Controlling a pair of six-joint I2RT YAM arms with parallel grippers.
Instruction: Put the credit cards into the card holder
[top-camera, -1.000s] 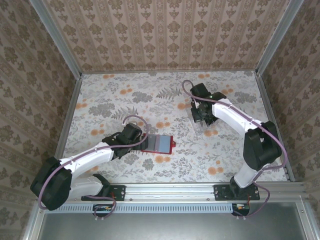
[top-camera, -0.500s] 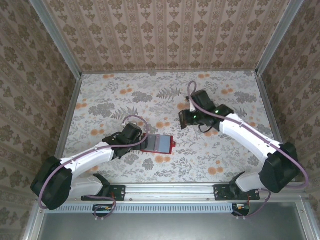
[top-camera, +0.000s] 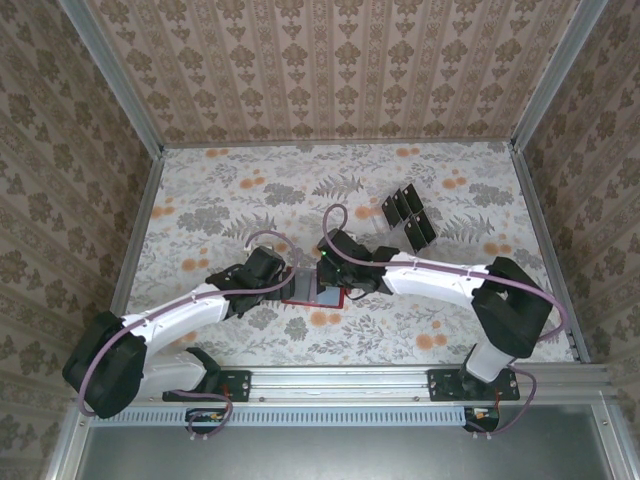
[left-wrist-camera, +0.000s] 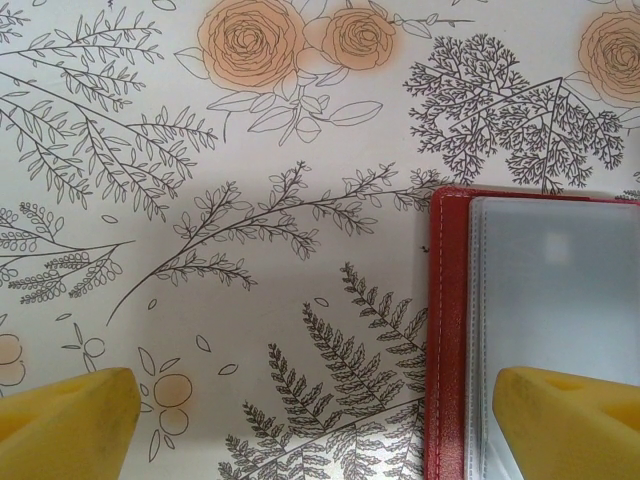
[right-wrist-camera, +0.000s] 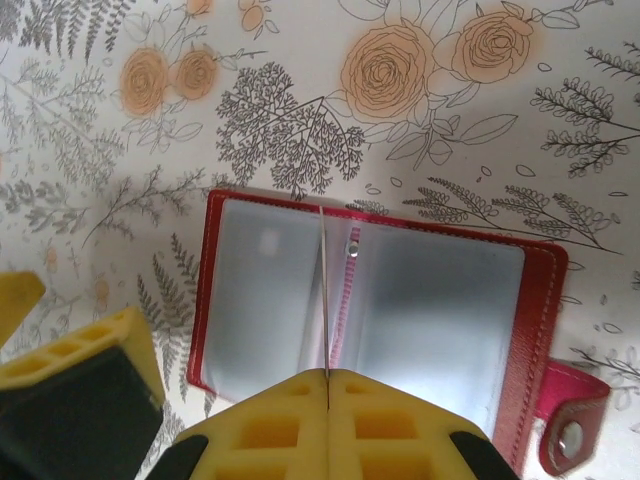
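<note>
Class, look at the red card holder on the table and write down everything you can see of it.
The card holder lies open and flat on the floral table, red, leather-like, stitched along its edge, with greyish clear sleeves inside and a studded clasp tab midway along one side. One finger of the open left claw sits over one page; the shut right claw holds a thin card edge-on over its middle fold.
</note>
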